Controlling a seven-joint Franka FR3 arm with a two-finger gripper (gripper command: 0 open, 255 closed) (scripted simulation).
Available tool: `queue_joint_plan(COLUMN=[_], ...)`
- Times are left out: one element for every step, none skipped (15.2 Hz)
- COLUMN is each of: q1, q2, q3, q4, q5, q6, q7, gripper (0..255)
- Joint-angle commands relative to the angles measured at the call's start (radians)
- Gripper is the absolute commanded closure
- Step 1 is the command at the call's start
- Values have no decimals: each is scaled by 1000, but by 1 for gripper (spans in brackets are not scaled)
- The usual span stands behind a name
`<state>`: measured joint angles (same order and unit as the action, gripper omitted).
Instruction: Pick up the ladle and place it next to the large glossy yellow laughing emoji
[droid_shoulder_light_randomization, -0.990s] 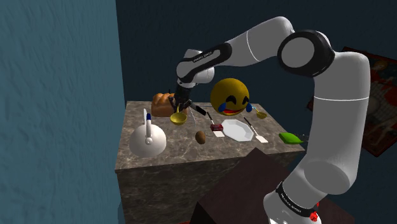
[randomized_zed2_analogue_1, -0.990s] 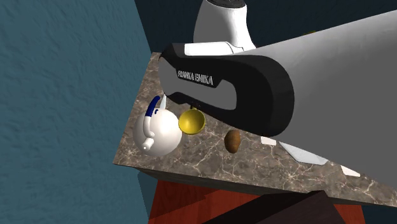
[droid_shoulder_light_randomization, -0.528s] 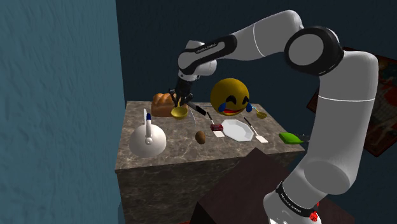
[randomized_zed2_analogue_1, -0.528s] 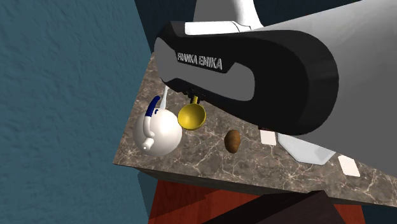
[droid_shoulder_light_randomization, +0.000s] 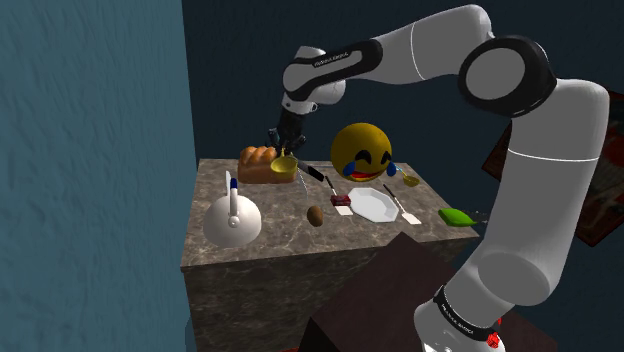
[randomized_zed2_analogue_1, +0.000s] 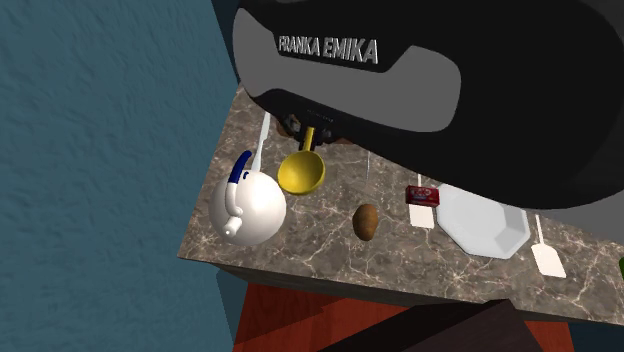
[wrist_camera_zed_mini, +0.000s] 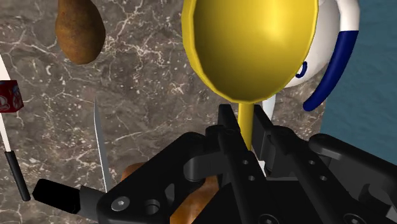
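My black gripper (wrist_camera_zed_mini: 245, 137) is shut on the thin handle of a yellow ladle (wrist_camera_zed_mini: 251, 48), whose bowl hangs out in front of the fingers above the marble table (droid_shoulder_light_randomization: 265, 245). In the shoulder view the ladle (droid_shoulder_light_randomization: 284, 165) hangs in the air in front of the bread loaf, under the gripper (droid_shoulder_light_randomization: 280, 143), a short way to that view's left of the big yellow laughing emoji (droid_shoulder_light_randomization: 362, 153). In the second exterior view the ladle (randomized_zed2_analogue_1: 301, 172) hangs beside the white kettle under the arm.
On the table are a white kettle with a blue handle (droid_shoulder_light_randomization: 232, 218), a bread loaf (droid_shoulder_light_randomization: 258, 160), a brown egg-shaped thing (droid_shoulder_light_randomization: 315, 215), a white plate (droid_shoulder_light_randomization: 373, 204), a black-handled knife (droid_shoulder_light_randomization: 312, 172), a spatula (droid_shoulder_light_randomization: 405, 212), a small red box (droid_shoulder_light_randomization: 342, 200) and a green thing (droid_shoulder_light_randomization: 457, 216). Blue walls close off the shoulder view's left.
The arm has risen, lifting the ladle from just above the tabletop up to the level of the bread loaf. The grip on the handle has stayed the same.
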<state>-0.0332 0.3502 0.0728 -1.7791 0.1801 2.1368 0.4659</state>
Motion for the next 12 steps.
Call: queue_joint_plan(q1=[1, 1, 1, 1, 0, 0, 0, 0, 0, 0, -1, -1], q2=[-10, -15, -20, -25, -30, -34, -39, -43, -47, -51, -55, -58], q3=[0, 0, 0, 0, 0, -1, -1, -1, -1, -1, -1, -1], q4=[11, 17, 24, 30, 37, 44, 52, 59, 67, 76, 84, 93], q5=[-2, -2, -3, -4, -5, -5, -6, -7, -7, -8, -9, -9], q6=[-20, -32, -43, -55, -66, -78, -90, -101, -113, -125, -137, -149], q7=[6, 8, 10, 11, 13, 15, 17, 19, 21, 23, 25, 27], gripper=[255, 255, 255, 255, 255, 255, 255, 255, 255, 255, 255, 255])
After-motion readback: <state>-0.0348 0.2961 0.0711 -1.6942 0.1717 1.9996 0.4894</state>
